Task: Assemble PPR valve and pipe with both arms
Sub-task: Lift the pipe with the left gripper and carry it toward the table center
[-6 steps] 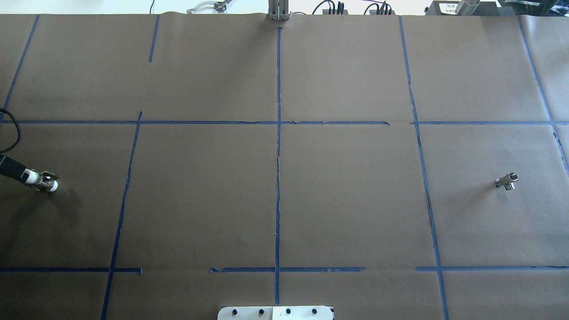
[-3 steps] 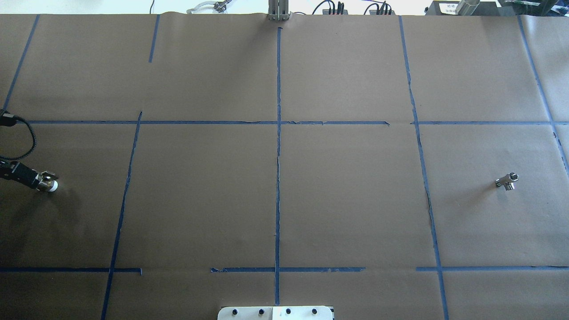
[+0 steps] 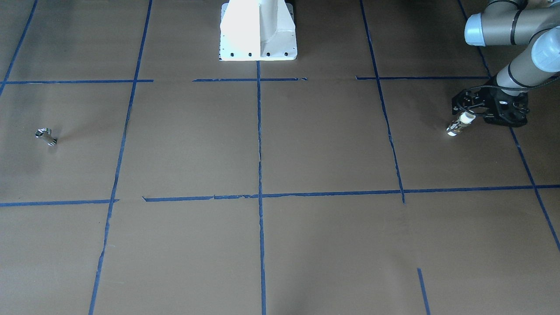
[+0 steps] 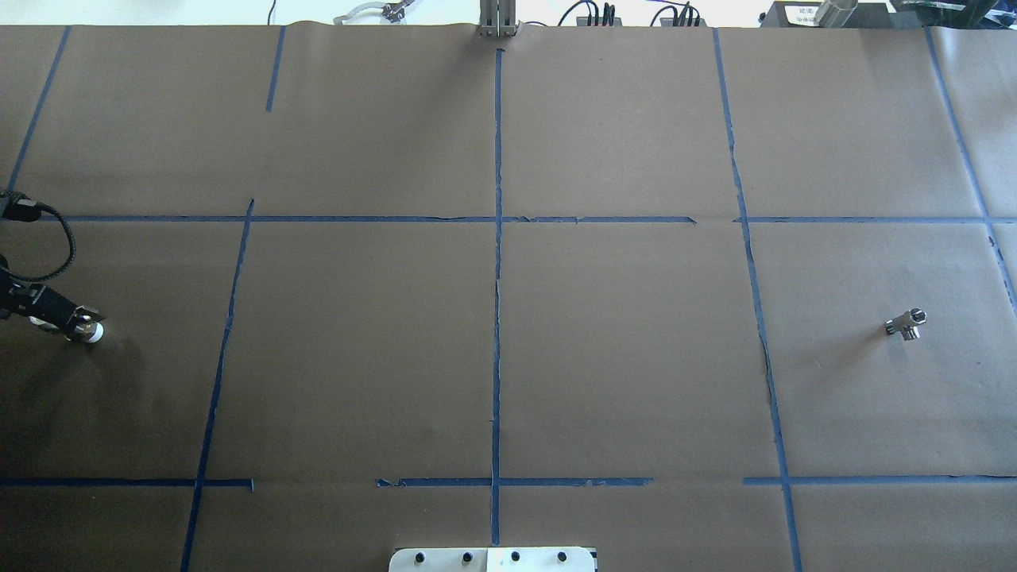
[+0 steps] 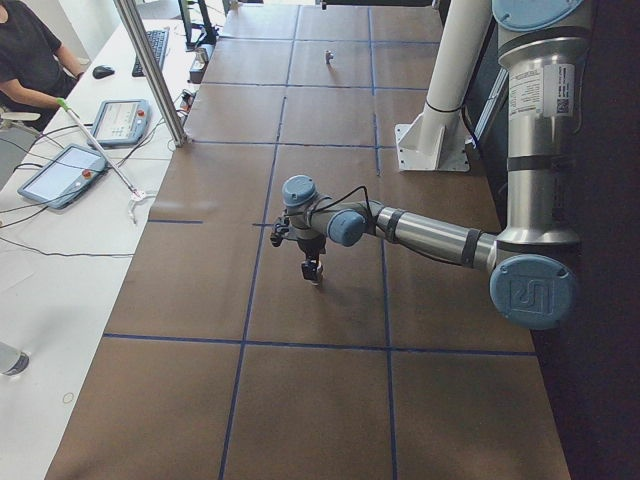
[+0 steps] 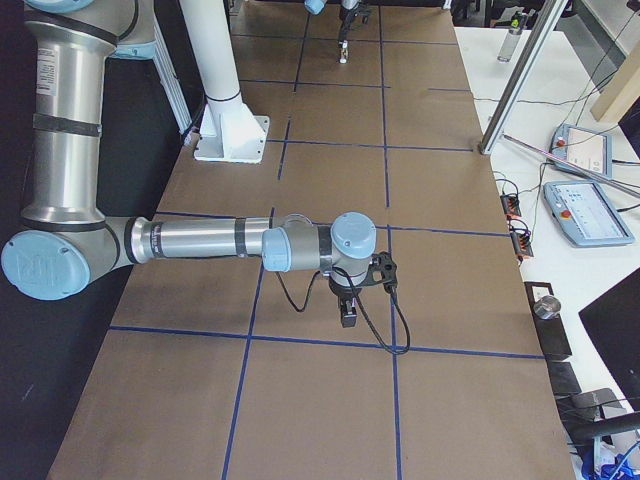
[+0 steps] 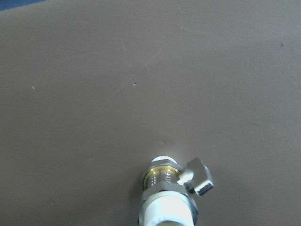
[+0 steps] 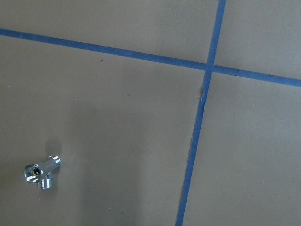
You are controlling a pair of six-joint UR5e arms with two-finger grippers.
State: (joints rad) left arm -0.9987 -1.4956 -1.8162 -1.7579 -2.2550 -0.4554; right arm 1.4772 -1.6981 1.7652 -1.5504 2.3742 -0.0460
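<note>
The PPR valve (image 4: 91, 333) stands upright on the brown paper at the table's far left, white ends, brass middle and side lever. It also shows in the front view (image 3: 456, 127) and close up in the left wrist view (image 7: 167, 181). My left gripper (image 4: 73, 320) is low over the valve's upper white end, its black fingers alongside it, and looks open; the valve still rests on the paper. The silver pipe (image 4: 906, 324) lies alone at the far right and shows in the right wrist view (image 8: 41, 170). My right gripper (image 6: 348, 318) shows only in the right side view; I cannot tell its state.
The white pedestal (image 3: 258, 30) stands at the table's middle on the robot's side. Blue tape lines (image 4: 497, 238) divide the paper into squares. A metal post (image 4: 496, 20) stands at the far edge. An operator (image 5: 30, 50) and tablets sit beside the table.
My left gripper slid further along the valve and now covers its upper white end. The valve and the pipe have not moved.
</note>
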